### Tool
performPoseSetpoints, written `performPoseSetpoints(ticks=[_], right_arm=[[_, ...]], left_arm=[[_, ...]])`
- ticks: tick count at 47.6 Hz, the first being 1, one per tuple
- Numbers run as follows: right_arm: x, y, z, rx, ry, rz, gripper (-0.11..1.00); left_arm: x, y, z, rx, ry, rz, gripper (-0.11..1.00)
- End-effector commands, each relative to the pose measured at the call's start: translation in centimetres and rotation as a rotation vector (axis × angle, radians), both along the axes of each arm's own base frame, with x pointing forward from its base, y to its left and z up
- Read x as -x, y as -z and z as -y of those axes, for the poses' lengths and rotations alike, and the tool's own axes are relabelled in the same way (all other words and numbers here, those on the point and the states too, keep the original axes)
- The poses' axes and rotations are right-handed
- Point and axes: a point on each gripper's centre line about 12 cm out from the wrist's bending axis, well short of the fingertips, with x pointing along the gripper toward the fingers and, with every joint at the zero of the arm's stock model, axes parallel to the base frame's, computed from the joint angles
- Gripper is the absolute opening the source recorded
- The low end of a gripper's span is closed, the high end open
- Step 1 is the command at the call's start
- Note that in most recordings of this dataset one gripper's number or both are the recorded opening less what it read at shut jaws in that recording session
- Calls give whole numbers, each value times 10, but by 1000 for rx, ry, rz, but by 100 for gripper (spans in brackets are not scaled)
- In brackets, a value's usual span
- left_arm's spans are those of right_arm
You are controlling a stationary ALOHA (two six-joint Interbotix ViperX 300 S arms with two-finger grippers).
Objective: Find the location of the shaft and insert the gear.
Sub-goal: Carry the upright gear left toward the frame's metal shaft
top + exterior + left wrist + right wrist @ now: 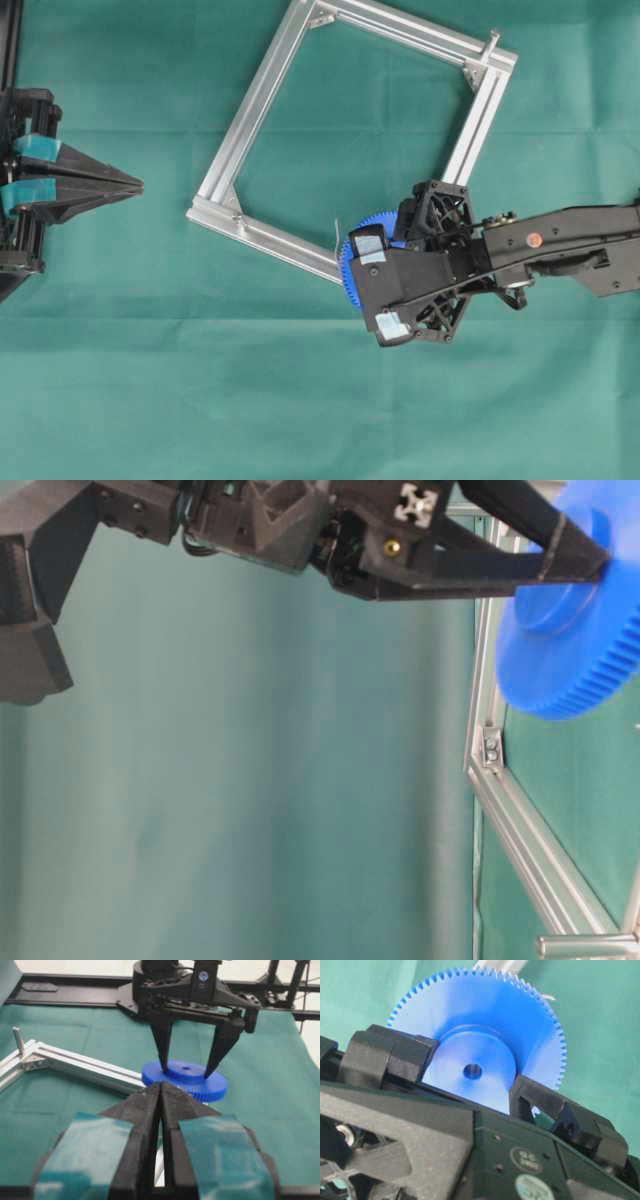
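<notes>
The blue gear (pixel 352 264) is gripped by its raised hub in my right gripper (pixel 372 282), which is shut on it. The gear hangs slightly tilted well above the cloth, at the near corner of the aluminium frame (pixel 258 102). The right wrist view shows the hub and centre hole (pixel 472 1071) between the fingers (pixel 536 1094). The gear also shows in the left wrist view (pixel 200 1087) and the table-level view (pixel 585 660). The shaft (pixel 492 42) is a short metal pin standing upright on the frame's far right corner, away from the gear. My left gripper (pixel 138 185) is shut and empty at the far left.
The square aluminium frame lies flat on the green cloth (pixel 200 400). The shaft also shows in the left wrist view (pixel 18 1040). A thin white wire (pixel 336 236) sticks up by the frame beside the gear. A black rig rail (pixel 75 995) runs behind the right arm.
</notes>
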Motion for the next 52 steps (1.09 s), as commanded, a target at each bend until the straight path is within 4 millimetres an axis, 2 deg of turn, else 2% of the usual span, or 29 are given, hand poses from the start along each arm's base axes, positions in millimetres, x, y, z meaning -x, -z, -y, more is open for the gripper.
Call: performPoseSetpoints(ticks=[1, 10, 31, 42, 52], right_arm=[[-6, -13, 0, -6, -2, 48, 69], [-9, -14, -2, -18, -7, 77, 69], [-20, -18, -31, -44, -68, 112, 69], [-29, -20, -32, -22, -84, 126, 69], [-32, -20, -22, 10, -83, 132, 69]], left_arm=[[-3, -6, -1, 1, -3, 12, 1], [-3, -5, -1, 1, -3, 11, 1], [-3, -5, 0, 1, -2, 11, 1], [-3, -5, 0, 1, -2, 11, 1], [-3, -5, 0, 1, -2, 11, 1]])
